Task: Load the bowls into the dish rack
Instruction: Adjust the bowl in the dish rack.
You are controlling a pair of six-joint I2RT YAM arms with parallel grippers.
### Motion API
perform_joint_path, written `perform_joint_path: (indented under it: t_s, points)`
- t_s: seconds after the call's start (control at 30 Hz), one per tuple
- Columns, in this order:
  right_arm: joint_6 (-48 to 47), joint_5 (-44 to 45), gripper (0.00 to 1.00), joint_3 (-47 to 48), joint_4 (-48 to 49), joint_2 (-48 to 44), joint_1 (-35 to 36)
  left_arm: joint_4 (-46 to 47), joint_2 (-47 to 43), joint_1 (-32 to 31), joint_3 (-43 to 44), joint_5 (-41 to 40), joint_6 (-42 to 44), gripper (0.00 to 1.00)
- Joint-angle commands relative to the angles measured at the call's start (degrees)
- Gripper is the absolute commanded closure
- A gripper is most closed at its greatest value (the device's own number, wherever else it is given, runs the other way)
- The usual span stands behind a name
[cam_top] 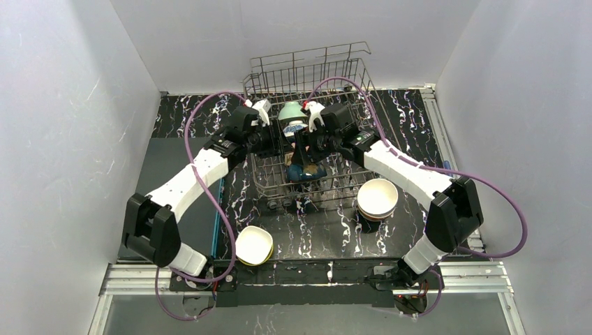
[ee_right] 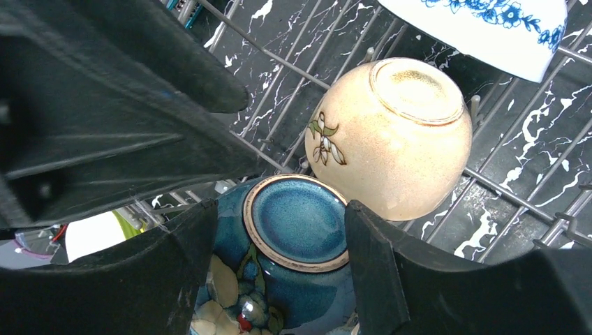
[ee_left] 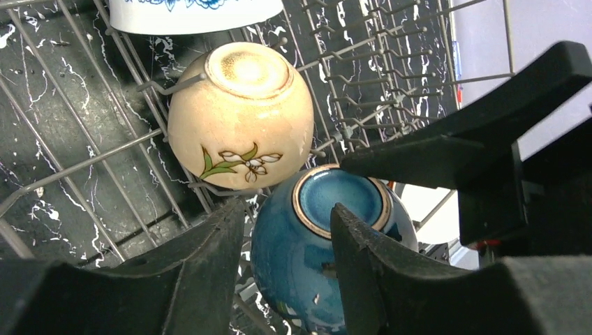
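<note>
Left end effector [ee_left: 286, 209] and right end effector [ee_right: 279, 209] both part-open, straddling upturned teal bowl [ee_left: 300, 272] straight ahead in dish rack [cam_top: 328, 70] (grip unclear), neither arm nearer, just beside tan bowl [ee_left: 237, 112]

In the rack [cam_top: 274, 180] four bowls stand in a row, seemingly front to back: front bowl [ee_left: 300, 265] touches second bowl [ee_left: 241, 115], rear bowls [ee_left: 188, 14] beyond. Before the rack, on the table [cam_top: 321, 241]: lone bowl [cam_top: 253, 244] left, stack [cam_top: 378, 199] right.
</note>
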Motion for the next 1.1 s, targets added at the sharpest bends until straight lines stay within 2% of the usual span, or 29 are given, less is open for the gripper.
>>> perform_joint_path:
  t_s: [0.0, 0.2, 0.43, 0.73, 0.97, 1.07]
  points:
    - [-4.7, 8.4, 0.31, -6.3, -18.9, 4.1, -0.4, -2.9, -4.7, 0.2, -1.5, 2.1, 0.8, 0.51]
    - [-4.0, 5.3, 0.24, -6.0, -16.9, 1.3, -0.3, -5.1, -7.2, 0.2, -2.7, 4.3, 1.0, 0.4]
    - [-0.9, -1.6, 0.02, -5.6, -11.3, -3.3, -1.7, -4.1, -7.7, 0.2, -4.4, 9.4, -1.5, 0.35]
    - [2.9, -12.1, 0.01, -9.9, -6.3, -9.1, -7.1, -0.1, -7.5, -0.7, -6.8, 14.3, -4.3, 0.29]
    - [2.7, -16.5, 0.01, -11.9, -6.6, -10.5, -8.3, 1.8, -6.5, -1.2, -7.3, 16.9, -4.3, 0.29]
    - [2.6, -15.7, 0.04, -12.8, -7.0, -10.8, -8.4, 2.1, -5.9, -1.6, -7.0, 17.0, -4.3, 0.29]
